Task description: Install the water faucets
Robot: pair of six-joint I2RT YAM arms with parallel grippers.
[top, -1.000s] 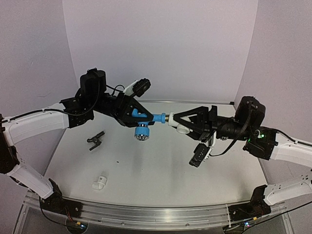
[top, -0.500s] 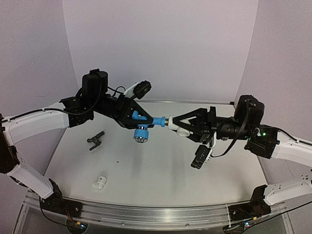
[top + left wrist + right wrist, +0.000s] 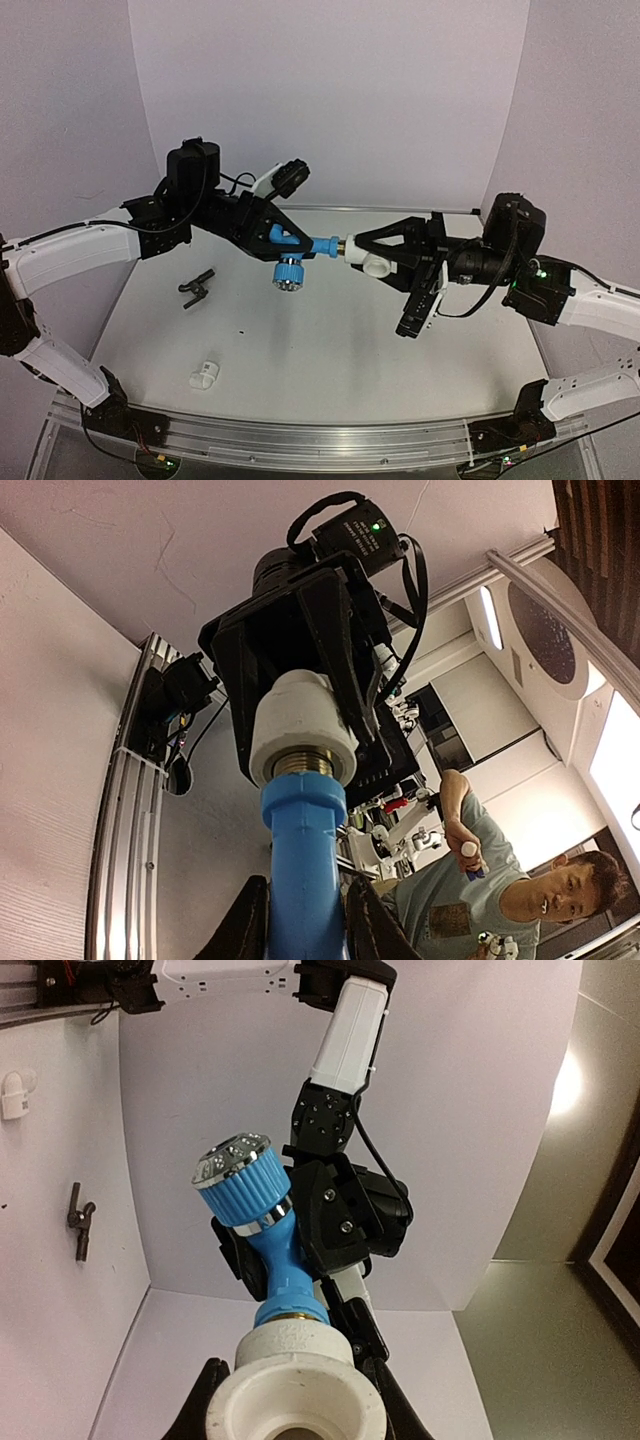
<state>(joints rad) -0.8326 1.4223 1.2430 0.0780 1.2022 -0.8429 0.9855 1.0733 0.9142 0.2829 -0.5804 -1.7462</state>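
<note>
The blue water faucet (image 3: 295,250) is held in mid-air above the table, stem pointing right, ribbed knob (image 3: 289,274) hanging down. My left gripper (image 3: 290,238) is shut on its body; the left wrist view shows the blue stem (image 3: 303,870) between the fingers. My right gripper (image 3: 362,255) is shut on a white pipe fitting (image 3: 372,262). The stem's brass threaded end (image 3: 303,764) sits in the mouth of the fitting (image 3: 302,725). The right wrist view shows the fitting (image 3: 297,1385) between the jaws, with the faucet (image 3: 275,1260) and its knob (image 3: 241,1180) beyond.
A second white fitting (image 3: 204,374) lies on the table at the front left. A small black part (image 3: 197,288) lies at the left, under my left arm. White walls close the back and sides. A metal rail (image 3: 300,440) runs along the front edge.
My right gripper has rolled with the white fitting, its wrist camera swinging slightly higher. The fitting has stayed at the end of the faucet's stem. The left arm has barely moved.
</note>
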